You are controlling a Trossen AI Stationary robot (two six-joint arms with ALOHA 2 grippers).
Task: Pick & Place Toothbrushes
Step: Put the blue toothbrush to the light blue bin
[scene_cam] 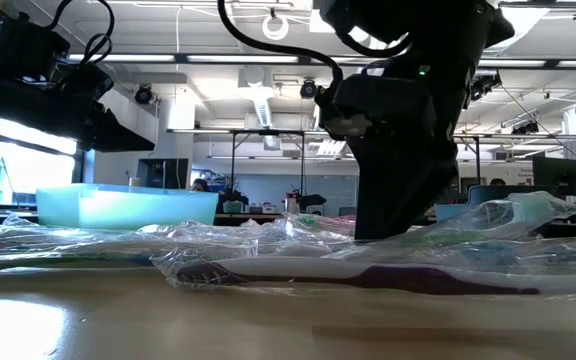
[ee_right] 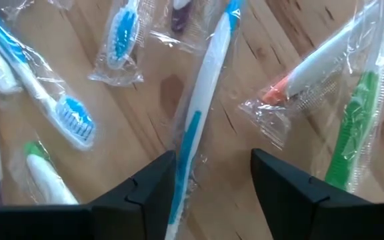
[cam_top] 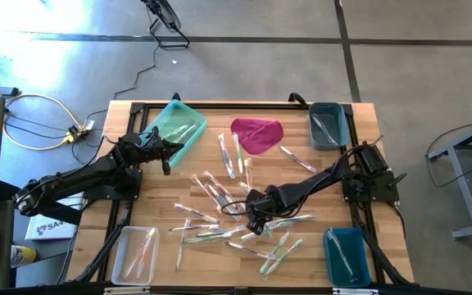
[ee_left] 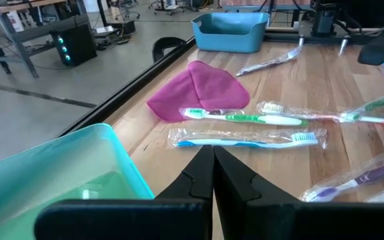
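Pick step: right gripper (ee_right: 209, 177) hangs low over the scattered clear-wrapped toothbrushes (cam_top: 220, 205) mid-table, jaws apart, straddling a wrapped white-and-blue toothbrush (ee_right: 202, 100). The next move likely calls for dropping and closing on that handle alone. Overlapping crinkly wrappers crowd both sides. Left gripper (ee_left: 212, 167), jaws together, waits beside the pale turquoise plastic bin (cam_top: 174, 127).

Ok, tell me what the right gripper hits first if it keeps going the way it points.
Most likely the blue-and-white toothbrush in its clear wrapper: the open right gripper points down at the table, with that handle running into the gap by one finger. Depth is unclear.
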